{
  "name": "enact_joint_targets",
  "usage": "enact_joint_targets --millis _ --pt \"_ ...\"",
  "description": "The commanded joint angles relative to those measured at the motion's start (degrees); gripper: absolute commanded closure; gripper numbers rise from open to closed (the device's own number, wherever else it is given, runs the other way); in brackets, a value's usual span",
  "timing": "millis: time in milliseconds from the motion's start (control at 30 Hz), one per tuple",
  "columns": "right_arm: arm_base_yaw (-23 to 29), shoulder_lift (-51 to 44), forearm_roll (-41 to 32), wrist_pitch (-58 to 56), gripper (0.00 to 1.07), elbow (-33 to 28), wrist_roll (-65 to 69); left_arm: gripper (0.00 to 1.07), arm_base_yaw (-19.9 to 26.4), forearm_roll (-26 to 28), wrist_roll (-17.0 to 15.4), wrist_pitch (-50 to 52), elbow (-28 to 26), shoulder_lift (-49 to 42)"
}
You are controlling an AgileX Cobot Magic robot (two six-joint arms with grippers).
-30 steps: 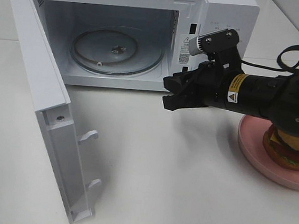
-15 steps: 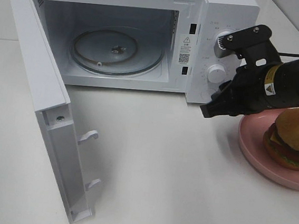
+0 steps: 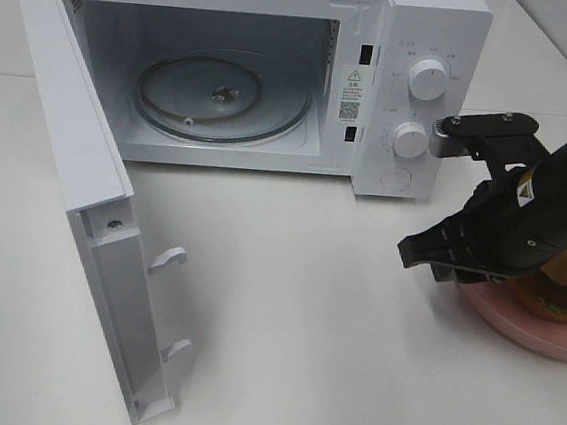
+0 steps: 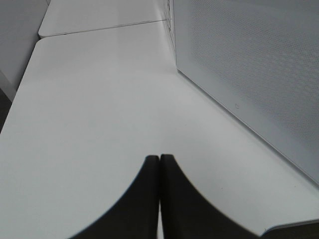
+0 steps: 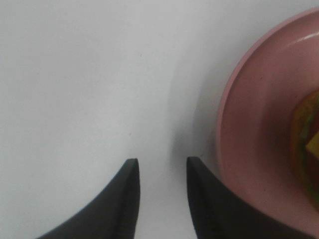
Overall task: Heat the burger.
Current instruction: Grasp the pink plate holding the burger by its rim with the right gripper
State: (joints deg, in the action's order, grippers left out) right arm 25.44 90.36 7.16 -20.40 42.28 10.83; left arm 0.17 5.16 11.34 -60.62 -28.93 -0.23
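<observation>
The burger (image 3: 561,300) looks soft, light, loosely stacked — better to take the plate (image 3: 523,336) rim at nine o'clock. The right gripper (image 5: 159,167) is half open — empty.

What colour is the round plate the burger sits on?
The round plate is pink, clearest in the right wrist view.
</observation>
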Motion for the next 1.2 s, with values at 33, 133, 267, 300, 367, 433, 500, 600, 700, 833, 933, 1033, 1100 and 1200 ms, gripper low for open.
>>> enact_joint_targets --millis 33,133,267,300,367,433,500,600,700,833,933,1033,1100,1200 --pt "0.0 -0.6 -6.5 -4.4 0.62 1.4 -6.0 1.06 0.1 0.3 -0.3 0.8 0.0 -1.1" --pt "0.0 -0.6 -9.0 -8.6 0.46 3.4 -8.5 1.06 0.1 0.3 -0.3 0.8 0.0 -1.1" --pt "0.0 -0.6 -8.9 -15.2 0.25 7.4 -8.7 1.06 0.1 0.3 -0.3 0.8 0.0 -1.1" --pt "0.0 -0.6 -8.5 -17.0 0.22 8.5 -8.7 1.06 0.1 0.3 -0.3 0.8 0.0 -1.1" --pt "0.0 -0.4 -8.1 -19.8 0.2 10.3 -8.5 1.06 0.1 0.3 -0.3 0.8 0.0 -1.1" --pt "0.0 -0.2 -7.7 -21.0 0.21 11.2 -8.5 1.06 0.1 0.3 -0.3 0.8 0.0 -1.1" --pt "0.0 1.3 -6.6 -23.3 0.24 13.7 -8.1 1.06 0.1 0.3 -0.3 0.8 0.0 -1.1" --pt "0.0 3.4 -5.0 -23.2 0.25 14.6 -8.0 1.06 0.1 0.3 -0.3 0.8 0.0 -1.1" --pt "0.0 4.4 -4.6 -23.2 0.26 14.9 -7.8 1.06 0.1 0.3 -0.3 0.8 0.0 -1.1" --pt "0.0 9.3 -1.9 -24.2 0.27 17.1 -7.3 1.06 0.1 0.3 -0.3 0.8 0.0 -1.1" --pt "0.0 12.1 0.1 -24.8 0.28 18.7 -6.1 1.06 0.1 0.3 -0.3 0.8 0.0 -1.1" --pt "0.0 14.9 1.2 -24.8 0.29 19.8 -5.4 1.06 0.1 0.3 -0.3 0.8 0.0 -1.1" --pt "0.0 16.4 1.7 -24.8 0.3 20.3 -5.3 1.06 0.1 0.3 -0.3 0.8 0.0 -1.1" --pt "0.0 18.9 3.1 -24.8 0.31 20.7 -4.9 1.06 0.1 0.3 -0.3 0.8 0.0 -1.1"
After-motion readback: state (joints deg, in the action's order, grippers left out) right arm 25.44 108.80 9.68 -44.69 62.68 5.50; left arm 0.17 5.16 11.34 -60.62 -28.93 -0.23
